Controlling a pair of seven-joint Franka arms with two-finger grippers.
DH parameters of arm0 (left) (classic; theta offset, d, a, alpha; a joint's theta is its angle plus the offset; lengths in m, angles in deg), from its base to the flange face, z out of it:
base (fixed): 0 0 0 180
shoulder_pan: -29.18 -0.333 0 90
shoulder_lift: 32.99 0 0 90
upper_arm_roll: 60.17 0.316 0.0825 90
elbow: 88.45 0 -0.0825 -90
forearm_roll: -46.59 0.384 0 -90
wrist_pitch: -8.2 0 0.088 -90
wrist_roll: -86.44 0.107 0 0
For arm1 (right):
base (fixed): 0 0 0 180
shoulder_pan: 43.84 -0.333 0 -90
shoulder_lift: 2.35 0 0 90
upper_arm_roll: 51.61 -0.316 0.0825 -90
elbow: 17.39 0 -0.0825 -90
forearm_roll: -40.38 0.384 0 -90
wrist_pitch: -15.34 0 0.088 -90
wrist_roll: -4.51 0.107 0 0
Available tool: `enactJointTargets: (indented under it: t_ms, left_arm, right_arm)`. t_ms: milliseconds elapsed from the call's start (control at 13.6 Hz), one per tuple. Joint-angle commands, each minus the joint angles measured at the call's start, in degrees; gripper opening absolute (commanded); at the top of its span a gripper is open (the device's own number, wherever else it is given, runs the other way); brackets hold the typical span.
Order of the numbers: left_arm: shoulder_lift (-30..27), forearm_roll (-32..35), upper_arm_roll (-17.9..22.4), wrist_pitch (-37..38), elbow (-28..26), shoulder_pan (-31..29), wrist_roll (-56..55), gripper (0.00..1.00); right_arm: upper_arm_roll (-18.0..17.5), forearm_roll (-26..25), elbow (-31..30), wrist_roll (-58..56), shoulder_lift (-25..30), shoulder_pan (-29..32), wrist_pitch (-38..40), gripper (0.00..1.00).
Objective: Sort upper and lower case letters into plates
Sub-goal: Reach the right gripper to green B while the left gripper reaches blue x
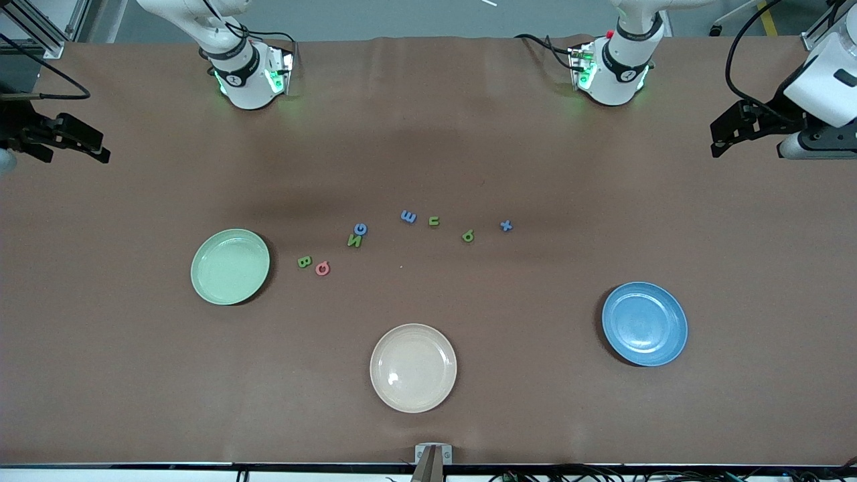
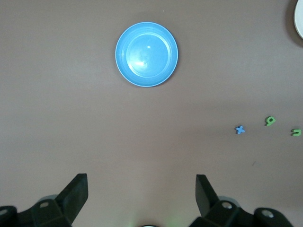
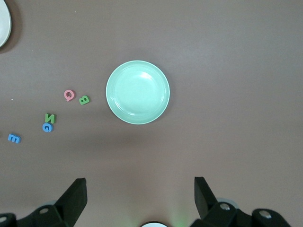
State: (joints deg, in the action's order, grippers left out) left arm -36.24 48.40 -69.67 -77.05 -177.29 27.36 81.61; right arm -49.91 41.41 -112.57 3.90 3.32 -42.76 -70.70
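between the mint green plate [image 1: 229, 266] and the blue plate [image 1: 644, 324] lie the letters [image 1: 408, 217], capitals nearer mint, so the right gripper [image 3: 139, 189], fingers spread, suits them; left gripper [image 2: 142, 189] likewise spread.

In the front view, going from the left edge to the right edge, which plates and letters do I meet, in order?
Mint green plate → green B → pink Q → green N → round blue letter → blue m → cream plate → green u → green g → blue x → blue plate.
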Motion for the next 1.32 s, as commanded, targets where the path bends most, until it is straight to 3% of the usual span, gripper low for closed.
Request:
enactJointTargets:
  t_ms: [0,441,735,1029,1250]
  left_arm:
    - [0.0,-1.29,-0.08,0.53,0.69,-0.47,1.31,1.0]
    - [1.84,-1.28,-0.17,0.27,0.78,-0.47,1.22,1.0]
    - [6.23,-2.96,-0.87,-4.28,-1.41,0.76,-0.09,1.0]
    - [6.24,-2.87,-4.2,-15.7,-10.45,1.55,-7.11,1.0]
    - [6.15,-2.87,-7.54,-28.43,-20.2,1.47,-12.55,1.0]
  right_arm:
    - [-0.64,-0.42,-1.68,0.7,1.54,0.68,-0.27,1.0]
    - [-0.55,-1.2,0.6,0.09,0.76,0.77,0.35,1.0]
    - [-0.55,-1.3,2.1,0.52,-4.75,0.94,-0.18,1.0]
    - [-0.29,-2.0,7.01,-0.09,-17.24,1.64,-3.25,1.0]
    - [-0.38,-2.18,5.72,5.92,-19.2,1.38,-6.15,1.0]
